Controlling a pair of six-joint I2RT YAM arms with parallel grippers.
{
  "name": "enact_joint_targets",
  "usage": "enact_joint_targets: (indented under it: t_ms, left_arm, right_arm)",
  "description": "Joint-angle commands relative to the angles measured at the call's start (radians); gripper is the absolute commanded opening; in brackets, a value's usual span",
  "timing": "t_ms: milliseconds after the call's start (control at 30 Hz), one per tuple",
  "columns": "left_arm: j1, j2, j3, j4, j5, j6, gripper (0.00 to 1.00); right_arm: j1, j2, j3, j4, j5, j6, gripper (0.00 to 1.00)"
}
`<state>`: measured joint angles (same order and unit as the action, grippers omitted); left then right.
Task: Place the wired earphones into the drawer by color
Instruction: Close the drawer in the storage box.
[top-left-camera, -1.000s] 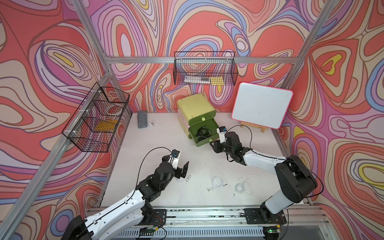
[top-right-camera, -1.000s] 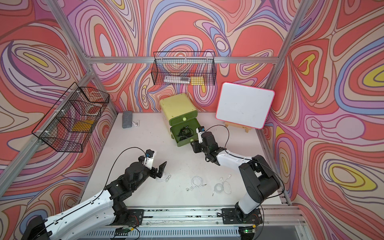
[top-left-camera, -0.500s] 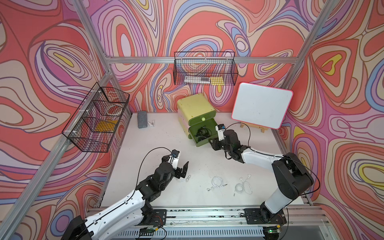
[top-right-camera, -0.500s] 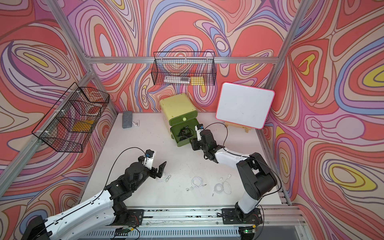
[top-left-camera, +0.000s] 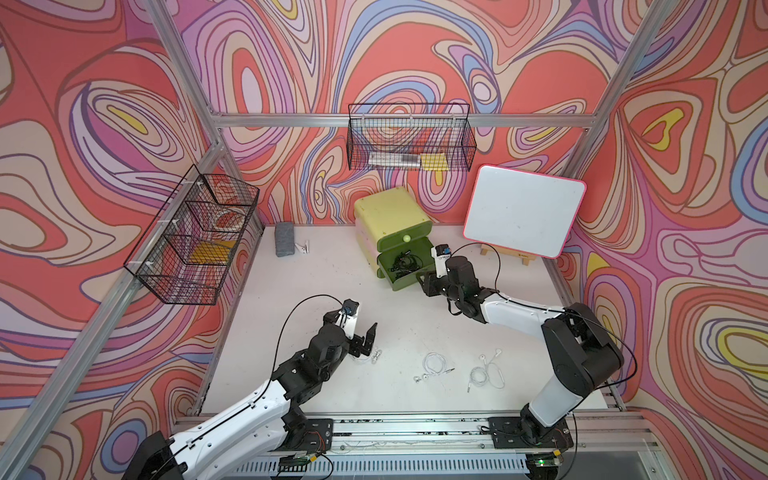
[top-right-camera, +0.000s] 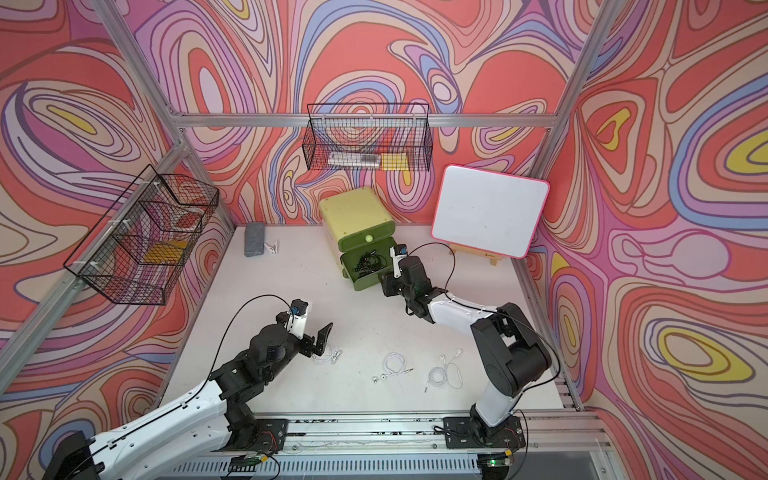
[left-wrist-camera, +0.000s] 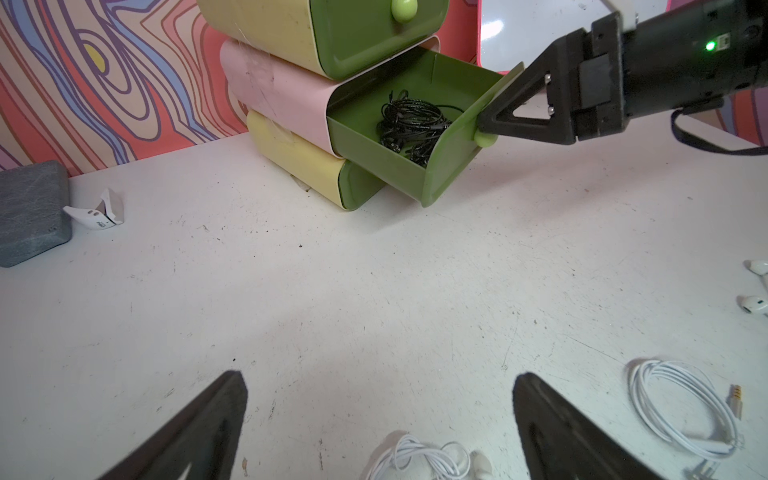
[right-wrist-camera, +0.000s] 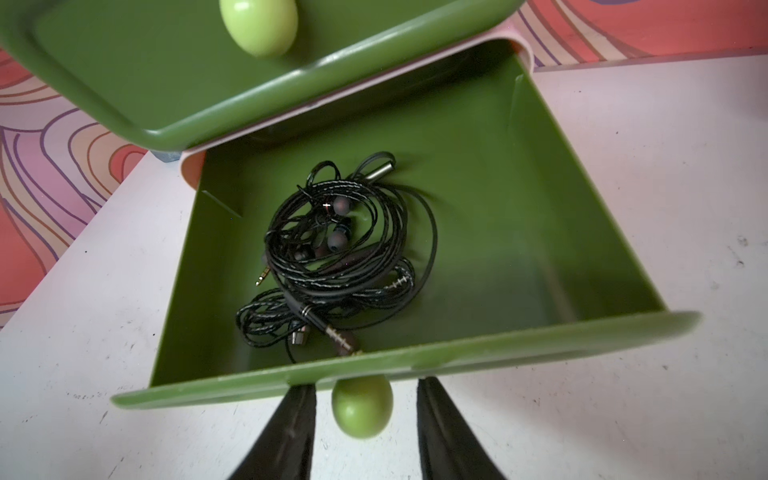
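Knob untouched inside half-spread right hand; left hand spread wide, low.

Right arm closes in on the open drawer
The right gripper has slid a little farther back; its jaws now stand either side of the knob on the pulled-out drawer.
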<state>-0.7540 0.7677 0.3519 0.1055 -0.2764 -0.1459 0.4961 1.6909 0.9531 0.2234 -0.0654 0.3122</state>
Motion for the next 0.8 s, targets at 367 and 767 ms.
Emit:
enact_joint_targets:
  t_ms: [367, 767]
  left_arm:
    - [-0.001, -0.034, -0.022, 0.026, -0.021, 0.002, 0.99]
    - [-0.002, -0.031, -0.022, 0.025, -0.015, 0.002, 0.99]
  right_arm:
    - [-0.002, 0.075, 0.108, 0.008, 0.032, 0.027, 0.42]
    - [-0.001, 0.147, 0.179, 0.010, 0.037, 0.027, 0.42]
